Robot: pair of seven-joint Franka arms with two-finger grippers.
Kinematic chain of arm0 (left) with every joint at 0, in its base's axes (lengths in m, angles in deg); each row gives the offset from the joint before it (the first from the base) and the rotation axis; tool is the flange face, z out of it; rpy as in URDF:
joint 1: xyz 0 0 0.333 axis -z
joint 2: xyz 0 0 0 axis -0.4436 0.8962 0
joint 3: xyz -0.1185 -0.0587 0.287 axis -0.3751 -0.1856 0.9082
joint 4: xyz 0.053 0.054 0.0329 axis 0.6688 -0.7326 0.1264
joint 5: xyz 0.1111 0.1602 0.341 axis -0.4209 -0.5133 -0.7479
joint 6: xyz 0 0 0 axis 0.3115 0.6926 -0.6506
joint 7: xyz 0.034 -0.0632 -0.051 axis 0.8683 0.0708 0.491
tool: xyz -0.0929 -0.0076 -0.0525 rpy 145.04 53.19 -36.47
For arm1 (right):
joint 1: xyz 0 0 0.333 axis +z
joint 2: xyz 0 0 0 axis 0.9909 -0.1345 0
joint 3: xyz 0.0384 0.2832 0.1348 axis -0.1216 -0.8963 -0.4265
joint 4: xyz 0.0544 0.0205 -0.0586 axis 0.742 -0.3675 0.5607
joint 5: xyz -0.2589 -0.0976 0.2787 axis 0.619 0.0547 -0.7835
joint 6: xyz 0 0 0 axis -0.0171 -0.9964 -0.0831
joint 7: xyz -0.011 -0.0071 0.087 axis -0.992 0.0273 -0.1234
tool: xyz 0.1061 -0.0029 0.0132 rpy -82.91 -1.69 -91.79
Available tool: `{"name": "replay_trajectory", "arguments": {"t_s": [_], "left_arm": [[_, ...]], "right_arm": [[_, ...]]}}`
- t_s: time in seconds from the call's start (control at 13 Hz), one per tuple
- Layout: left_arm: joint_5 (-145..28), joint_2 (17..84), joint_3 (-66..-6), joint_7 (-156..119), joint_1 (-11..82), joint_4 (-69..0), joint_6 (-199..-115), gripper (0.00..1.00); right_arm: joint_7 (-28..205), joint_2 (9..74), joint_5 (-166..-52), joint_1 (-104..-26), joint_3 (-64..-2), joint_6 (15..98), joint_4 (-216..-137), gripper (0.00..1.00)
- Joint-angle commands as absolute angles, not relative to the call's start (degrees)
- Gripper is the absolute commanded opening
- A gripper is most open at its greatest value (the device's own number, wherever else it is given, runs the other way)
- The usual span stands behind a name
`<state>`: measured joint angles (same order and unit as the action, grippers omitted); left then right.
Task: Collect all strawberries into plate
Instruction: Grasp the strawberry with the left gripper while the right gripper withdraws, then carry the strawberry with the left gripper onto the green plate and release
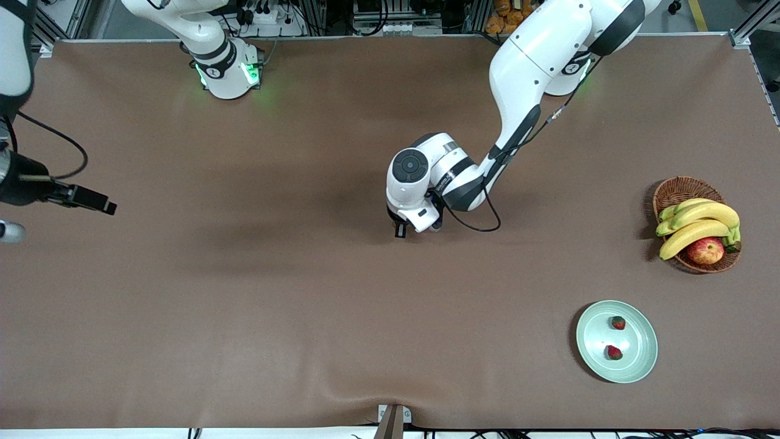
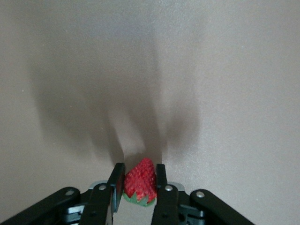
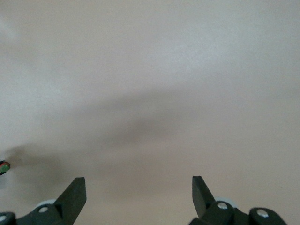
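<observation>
The plate (image 1: 640, 366), nearest, held two strawberries (image 1: 614, 352). Mid-table, the left gripper (image 2: 139, 187) pinched the third strawberry (image 2: 140, 183); lifting straight up seemed wise. The right gripper (image 3: 139, 193) was moving, fingers wide.

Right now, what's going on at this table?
The left gripper is down at the middle of the table, shut on the third strawberry. Two strawberries already lie in the green plate toward the left arm's end. A basket of bananas and an apple sits farther from the front camera than the plate. The right gripper is moving, open, above bare table at its own end.
</observation>
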<state>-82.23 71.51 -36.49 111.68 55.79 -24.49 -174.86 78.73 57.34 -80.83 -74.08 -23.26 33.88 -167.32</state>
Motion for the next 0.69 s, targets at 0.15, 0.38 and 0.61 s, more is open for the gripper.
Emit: {"name": "replay_trajectory", "arguments": {"t_s": [0.15, 0.38, 0.61], "left_arm": [[-86.28, 70.98, -35.95, 112.89, 55.61, -23.56, -175.44, 0.00], [-92.44, 66.85, -33.93, 107.99, 50.44, -23.29, -173.95, 0.00], [-92.63, 64.82, -33.76, 97.97, 41.14, -23.11, -173.94, 0.00]], "right_arm": [[77.88, 71.42, -76.37, -77.87, -28.01, 37.74, -180.89, 1.00], [73.05, 74.15, -73.37, -81.99, -34.07, 34.40, -181.42, 1.00], [73.13, 72.68, -73.27, -82.53, -33.91, 36.32, -179.76, 1.00]]}}
